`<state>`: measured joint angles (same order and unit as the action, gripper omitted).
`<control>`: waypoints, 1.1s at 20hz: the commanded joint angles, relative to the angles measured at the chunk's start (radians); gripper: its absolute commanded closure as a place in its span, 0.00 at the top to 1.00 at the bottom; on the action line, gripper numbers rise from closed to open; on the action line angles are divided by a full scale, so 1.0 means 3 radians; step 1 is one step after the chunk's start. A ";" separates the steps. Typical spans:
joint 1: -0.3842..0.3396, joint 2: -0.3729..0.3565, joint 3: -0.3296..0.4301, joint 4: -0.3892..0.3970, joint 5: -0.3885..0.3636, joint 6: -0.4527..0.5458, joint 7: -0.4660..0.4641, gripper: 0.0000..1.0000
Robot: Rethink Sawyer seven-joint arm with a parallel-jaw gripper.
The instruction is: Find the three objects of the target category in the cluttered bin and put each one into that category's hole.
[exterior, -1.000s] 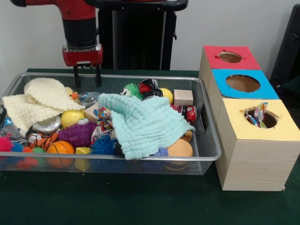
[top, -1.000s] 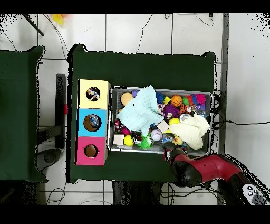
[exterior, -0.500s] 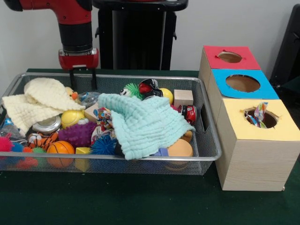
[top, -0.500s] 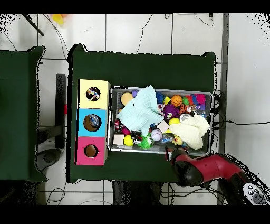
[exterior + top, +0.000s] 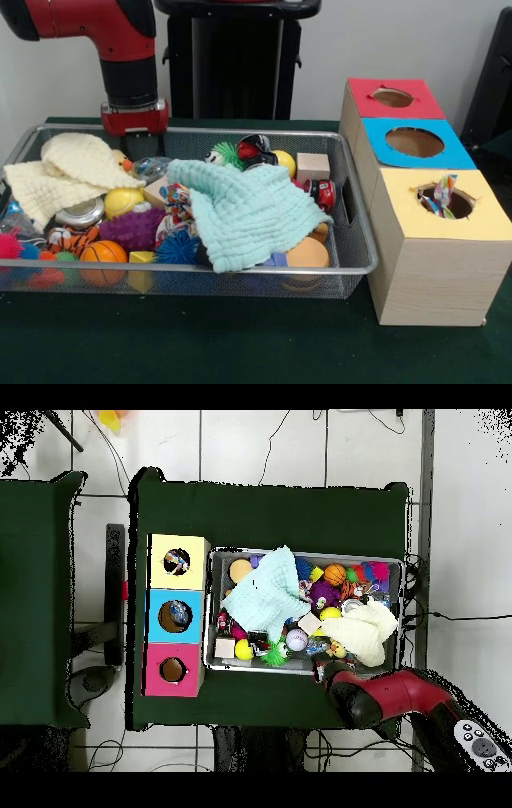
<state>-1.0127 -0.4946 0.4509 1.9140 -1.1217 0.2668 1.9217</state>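
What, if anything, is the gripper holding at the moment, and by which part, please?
It cannot be told: the gripper sits low behind the wire bin's far rim, its tips hidden.

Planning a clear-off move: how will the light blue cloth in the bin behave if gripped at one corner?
The light blue cloth is draped and creased over toys, so it's probably floppy and light. It hides several toys and may drag some along. The mesh bin wall could snag it.

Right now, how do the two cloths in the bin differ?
The mint cloth is pale green; the cream cloth is off-white. In the front view the mint cloth lies spread over the toys in the middle of the bin, while the cream cloth is bunched at the left end, just below the gripper. The mint cloth covers more of the pile. Both have a crinkled weave and rest on top of the toys.
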 commanded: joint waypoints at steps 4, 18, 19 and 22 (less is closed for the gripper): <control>-0.0015 0.0280 0.0070 -0.0556 -0.0213 -0.0162 -0.0216 1.00; -0.0241 -0.0173 0.0539 -0.0028 0.0393 0.0244 -0.0496 1.00; -0.0247 -0.0204 0.0566 0.0005 0.0423 0.0250 -0.0501 1.00; -0.0229 -0.0367 0.0656 0.0133 0.0563 0.0305 -0.0483 1.00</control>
<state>-1.0770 -0.5215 0.5063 1.9366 -1.0345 0.2612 1.9217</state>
